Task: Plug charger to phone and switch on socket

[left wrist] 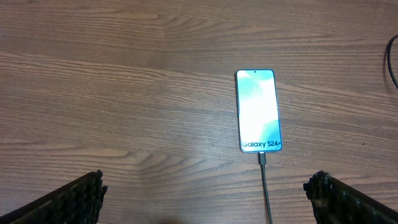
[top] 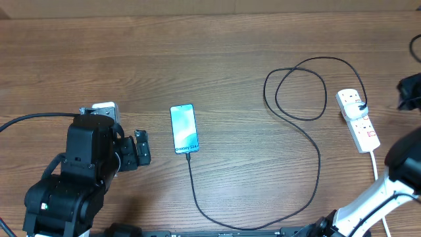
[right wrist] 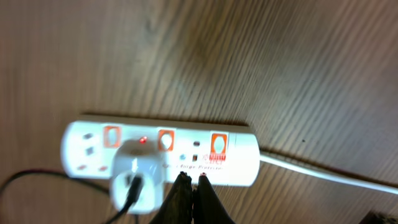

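The wooden table (top: 217, 52) fills every view, and my two arms sit at its near edge, the left one dark and bulky, the right one white. The looping charger (top: 191, 178) covers the most ground. It leaves the phone's near end, sweeps along the near side of the table, climbs to the right, makes a loop and ends at the socket (top: 358, 122). The socket lies at the far right with its white cord (top: 375, 164) trailing toward me. The phone (top: 184, 128) lies flat and face up near the middle, well apart from the socket, with its blue screen lit. My left gripper (left wrist: 208, 196) hangs high just left of the phone. Its fingers (left wrist: 81, 196) are spread wide and hold nothing. My right gripper (right wrist: 193, 183) is pinched fully together with nothing between the fingers. Its tips are well above the table, off to the right of the socket. The wrist view is blurred, but they are clear of the casing. A white adapter (right wrist: 137, 177) sits in the socket with the black cable running into it. The connector tip (left wrist: 262, 158) is seated in the phone's end below the "Galaxy S24+" text. A small red lamp (right wrist: 143, 140) glows on the socket above the adapter.
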`<action>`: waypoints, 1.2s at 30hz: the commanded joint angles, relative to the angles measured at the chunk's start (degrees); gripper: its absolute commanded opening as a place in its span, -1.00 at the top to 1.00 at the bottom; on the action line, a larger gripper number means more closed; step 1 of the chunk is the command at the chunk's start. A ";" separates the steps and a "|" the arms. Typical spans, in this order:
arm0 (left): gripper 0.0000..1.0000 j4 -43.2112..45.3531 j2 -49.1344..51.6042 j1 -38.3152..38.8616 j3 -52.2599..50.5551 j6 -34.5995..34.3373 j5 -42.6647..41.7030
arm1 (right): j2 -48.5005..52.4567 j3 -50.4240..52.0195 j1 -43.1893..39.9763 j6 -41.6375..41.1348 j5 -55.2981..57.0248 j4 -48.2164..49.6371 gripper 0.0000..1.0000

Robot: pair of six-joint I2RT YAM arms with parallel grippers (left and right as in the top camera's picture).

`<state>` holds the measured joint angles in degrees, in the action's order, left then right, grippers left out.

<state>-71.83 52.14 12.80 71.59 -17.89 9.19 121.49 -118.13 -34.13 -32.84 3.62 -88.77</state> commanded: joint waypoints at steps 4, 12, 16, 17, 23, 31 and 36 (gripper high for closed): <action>-1.00 0.04 -0.04 0.31 -0.20 -0.55 -0.24 | -14.25 -2.36 4.28 -0.57 -3.28 -2.69 0.92; -0.99 0.04 -0.44 0.31 -0.20 -0.55 -0.24 | -26.21 -2.34 17.62 -2.51 -6.75 -3.58 0.92; -0.99 0.04 -2.23 0.31 -0.20 -0.55 -0.26 | -30.38 -2.34 25.42 -5.03 -6.75 -2.12 0.92; -0.99 0.04 -3.17 0.31 -0.20 -0.55 -0.26 | -31.12 -2.34 27.32 -5.16 -6.75 -1.64 0.92; -0.99 0.02 -10.78 -0.26 -0.20 -0.55 -0.24 | -32.89 -2.34 35.76 -5.07 -6.75 -2.60 0.92; -0.99 -0.02 -27.04 -7.26 -0.20 -0.55 -0.24 | -33.24 -2.34 41.68 -6.49 -6.75 -2.14 0.92; -0.99 -0.85 -39.63 -7.54 -0.20 -0.55 -0.24 | -34.25 -2.34 43.47 -7.93 -6.86 -1.95 0.92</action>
<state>-72.29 18.90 5.85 71.59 -17.91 9.02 89.21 -119.26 8.23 -39.40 -3.18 -91.07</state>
